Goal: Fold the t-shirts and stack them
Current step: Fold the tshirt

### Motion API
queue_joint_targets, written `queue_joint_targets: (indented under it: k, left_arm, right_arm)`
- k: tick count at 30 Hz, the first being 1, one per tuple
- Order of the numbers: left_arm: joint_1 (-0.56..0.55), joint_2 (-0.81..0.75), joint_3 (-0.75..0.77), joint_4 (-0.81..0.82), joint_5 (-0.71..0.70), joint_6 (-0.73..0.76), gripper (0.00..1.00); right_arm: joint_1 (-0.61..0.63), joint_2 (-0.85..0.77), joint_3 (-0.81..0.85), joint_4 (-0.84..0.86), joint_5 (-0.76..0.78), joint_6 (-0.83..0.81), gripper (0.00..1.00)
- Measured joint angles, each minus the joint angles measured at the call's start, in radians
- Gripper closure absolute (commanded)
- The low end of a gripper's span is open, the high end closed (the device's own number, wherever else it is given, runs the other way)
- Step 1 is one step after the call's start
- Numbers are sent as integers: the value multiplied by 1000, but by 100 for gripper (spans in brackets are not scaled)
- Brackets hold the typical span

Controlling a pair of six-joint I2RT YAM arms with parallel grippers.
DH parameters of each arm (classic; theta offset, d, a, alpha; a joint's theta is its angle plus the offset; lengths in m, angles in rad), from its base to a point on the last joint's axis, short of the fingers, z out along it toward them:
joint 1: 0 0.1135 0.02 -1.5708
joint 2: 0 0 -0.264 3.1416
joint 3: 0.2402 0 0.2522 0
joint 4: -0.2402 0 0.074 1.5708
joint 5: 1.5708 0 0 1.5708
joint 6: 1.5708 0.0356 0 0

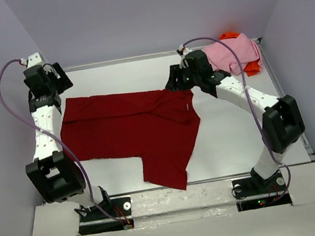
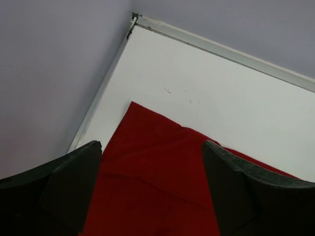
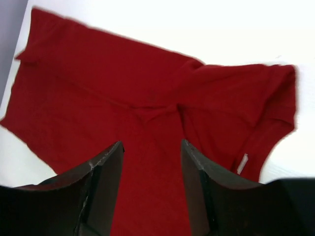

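Laying-out step, I'd say: the dark red t-shirt [image 1: 130, 131] lies spread across the table's [image 1: 237, 135] left and middle, left gripper [image 1: 55, 100] and right gripper [image 1: 179, 85] both spread over its far corners, pinching nothing. Next they need to nip that far edge. Only the overhead view shows the pink t-shirt [image 1: 231, 53] atop the orange t-shirt [image 1: 252, 69], far-right corner

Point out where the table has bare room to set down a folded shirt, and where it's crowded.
Widest bare patch: near right, between the dark red t-shirt and the right arm. A bare strip runs along the far edge beyond that shirt. Crowded: the far right corner, where the pink t-shirt lies on the orange t-shirt.
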Motion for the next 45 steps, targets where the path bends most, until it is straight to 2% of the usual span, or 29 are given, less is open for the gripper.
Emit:
queue_joint_targets:
  k: [7, 13, 20, 34, 39, 42, 45]
  left_arm:
    - [-28, -61, -114, -40, 30, -8, 4]
    - [-30, -183, -161, -53, 53, -32, 2]
    - [-30, -290, -185, -55, 55, -37, 1]
    - [-30, -297, -186, -84, 92, -42, 1]
    - [-30, -302, -196, -86, 98, -45, 1]
    - [-30, -306, -199, -92, 99, -45, 1]
    - [-30, -307, -199, -92, 99, -45, 1]
  right_arm:
    - [52, 209, 22, -4, -64, -55, 39]
    - [54, 399, 198, -71, -46, -58, 39]
    - [58, 456, 271, -86, -26, -64, 39]
    - [95, 530, 289, -108, 15, -65, 45]
    - [108, 555, 306, -115, 33, -72, 56]
    - [108, 555, 314, -119, 42, -77, 58]
    - [108, 555, 318, -119, 53, -80, 68]
